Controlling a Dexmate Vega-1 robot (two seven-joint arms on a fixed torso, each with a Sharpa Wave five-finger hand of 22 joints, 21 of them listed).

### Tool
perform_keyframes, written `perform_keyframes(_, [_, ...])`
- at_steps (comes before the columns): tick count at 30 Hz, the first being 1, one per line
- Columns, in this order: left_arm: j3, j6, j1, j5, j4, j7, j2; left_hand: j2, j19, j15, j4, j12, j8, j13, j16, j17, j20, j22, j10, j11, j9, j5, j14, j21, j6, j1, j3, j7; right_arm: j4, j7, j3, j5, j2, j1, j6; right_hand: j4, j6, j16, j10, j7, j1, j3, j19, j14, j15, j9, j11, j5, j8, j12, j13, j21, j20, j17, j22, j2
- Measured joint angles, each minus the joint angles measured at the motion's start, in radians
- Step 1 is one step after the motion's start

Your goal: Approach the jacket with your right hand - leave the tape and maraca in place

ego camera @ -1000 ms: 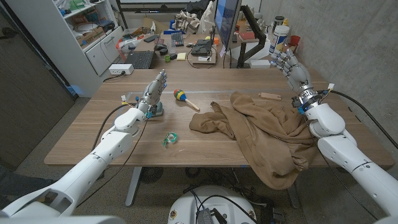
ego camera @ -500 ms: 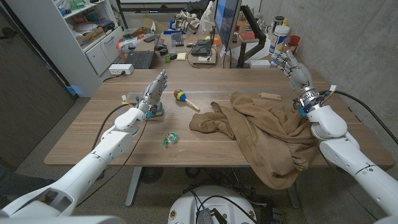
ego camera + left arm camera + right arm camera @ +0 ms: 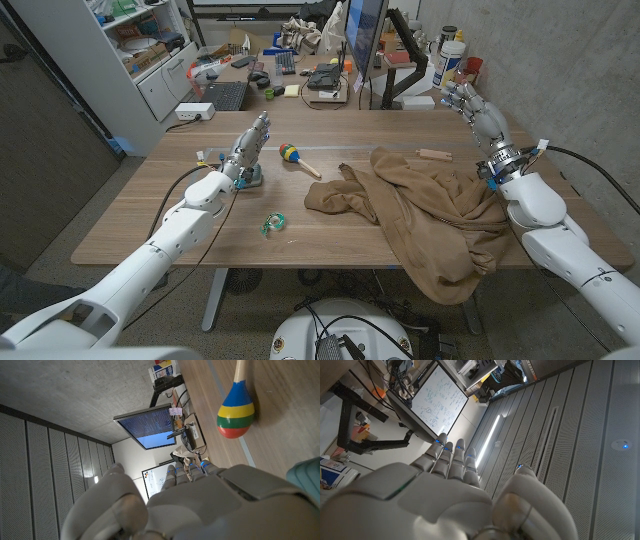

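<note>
Wooden tabletop (image 3: 180, 215): crumpled tan fabric jacket (image 3: 425, 215) lies right of centre. Right hand (image 3: 483, 117) is raised beyond it, fingers apart, empty; left hand (image 3: 250, 145) likewise, near the striped wooden maraca (image 3: 291, 154).

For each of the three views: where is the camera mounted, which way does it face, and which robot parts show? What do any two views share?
Head view: on the robot's head, looking down at the table with jacket, tape and maraca; both arms, left hand, right hand.
Left wrist view: on the left wrist, along the left hand's palm toward the maraca and a monitor.
Right wrist view: on the right wrist, along the right hand's palm toward a whiteboard.
Shared: head and left wrist views both show the maraca.
</note>
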Motion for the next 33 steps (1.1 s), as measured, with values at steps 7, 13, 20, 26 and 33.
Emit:
perform_keyframes(7, [0.004, 0.005, -0.004, 0.008, 0.000, 0.001, 0.000, 0.000, 0.000, 0.000, 0.000, 0.000, 0.000, 0.000, 0.000, 0.000, 0.000, 0.000, 0.000, 0.000, 0.000, 0.000, 0.000, -0.004, 0.004, 0.000, 0.000, -0.004, -0.023, -0.016, 0.028, -0.036, -0.016, -0.043, 0.009, 0.000, 0.001, 0.000, 0.000, -0.001, 0.000, 0.000, 0.000, 0.007, -0.007, 0.000, 0.000, 0.004, 0.000, 0.000, 0.000, -0.004, 0.000, 0.000, 0.000, 0.000])
perform_keyframes(13, [0.009, 0.005, -0.005, 0.012, 0.000, 0.001, 0.000, 0.011, 0.009, 0.000, -0.003, 0.000, 0.003, 0.000, 0.001, 0.000, -0.009, 0.000, -0.001, 0.006, 0.000, 0.000, 0.000, -0.004, 0.019, 0.000, -0.003, 0.004, -0.029, -0.032, 0.037, -0.070, -0.019, -0.056, 0.016, -0.003, 0.005, 0.000, 0.000, -0.005, 0.000, -0.003, 0.005, 0.008, -0.008, 0.000, 0.000, 0.004, 0.000, 0.000, 0.000, -0.004, -0.005, 0.000, 0.000, 0.000])
perform_keyframes(20, [0.010, 0.008, -0.005, 0.019, -0.002, 0.009, 0.000, 0.011, 0.009, -0.004, -0.003, 0.000, 0.004, -0.003, 0.004, 0.000, -0.009, 0.000, 0.006, 0.002, 0.000, 0.000, 0.004, -0.008, 0.031, 0.000, -0.003, 0.002, -0.045, -0.049, 0.059, -0.116, -0.024, -0.087, 0.023, -0.003, 0.008, 0.000, 0.000, -0.009, 0.004, -0.003, 0.011, 0.013, -0.013, 0.000, 0.000, 0.004, 0.000, 0.000, 0.000, -0.004, 0.000, 0.000, 0.000, 0.004])
perform_keyframes(26, [0.010, 0.010, -0.003, 0.022, -0.011, 0.014, 0.001, 0.014, 0.011, -0.009, -0.007, 0.000, 0.004, -0.003, 0.004, -0.002, -0.007, 0.000, 0.006, -0.006, 0.000, 0.000, 0.009, -0.008, 0.032, 0.004, -0.007, -0.005, -0.053, -0.064, 0.070, -0.150, -0.026, -0.102, 0.025, -0.003, 0.008, 0.000, 0.000, -0.009, 0.004, -0.003, 0.011, 0.013, -0.013, 0.000, 0.000, 0.004, 0.000, 0.000, 0.000, -0.004, 0.000, 0.000, 0.000, 0.004])
perform_keyframes(33, [0.009, 0.012, -0.001, 0.023, -0.019, 0.021, 0.003, 0.015, 0.017, -0.009, -0.003, 0.000, 0.004, -0.003, 0.004, -0.002, -0.012, 0.000, 0.011, -0.011, 0.000, 0.000, 0.009, -0.008, 0.032, 0.004, -0.011, -0.007, -0.071, -0.084, 0.092, -0.202, -0.029, -0.128, 0.025, -0.003, 0.008, -0.005, 0.004, -0.008, 0.004, -0.003, 0.011, 0.016, -0.016, 0.000, -0.004, 0.008, 0.000, 0.000, 0.000, -0.012, 0.000, 0.000, 0.000, 0.004])
